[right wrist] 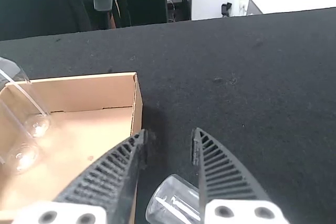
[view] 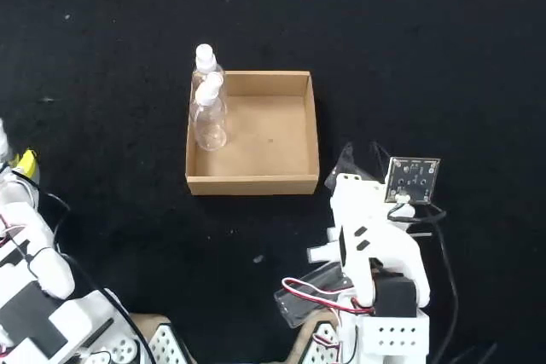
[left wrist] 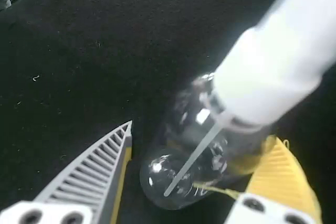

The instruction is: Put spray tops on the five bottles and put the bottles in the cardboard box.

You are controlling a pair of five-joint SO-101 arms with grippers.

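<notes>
A clear bottle (left wrist: 176, 179) with a white spray top (left wrist: 273, 61) sits between the grey and yellow fingers of my left gripper (left wrist: 200, 132), which is shut on it. In the high view that gripper (view: 13, 159) is at the table's left edge. The cardboard box (view: 252, 183) stands mid-table. Two capped bottles (view: 209, 117) stand upright along its left wall, one in the far-left corner (view: 206, 61). My right gripper (right wrist: 168, 134) hovers just right of the box (right wrist: 79, 93), open, with nothing between its tips. A clear uncapped bottle (right wrist: 170, 208) shows beneath the base of its fingers.
Black cloth covers the table. The right arm's white body (view: 375, 245) rises from its base at the front edge, with a clear item (view: 307, 291) beside it. The left arm (view: 34, 279) fills the front-left corner. Most of the box floor (view: 264, 134) is bare.
</notes>
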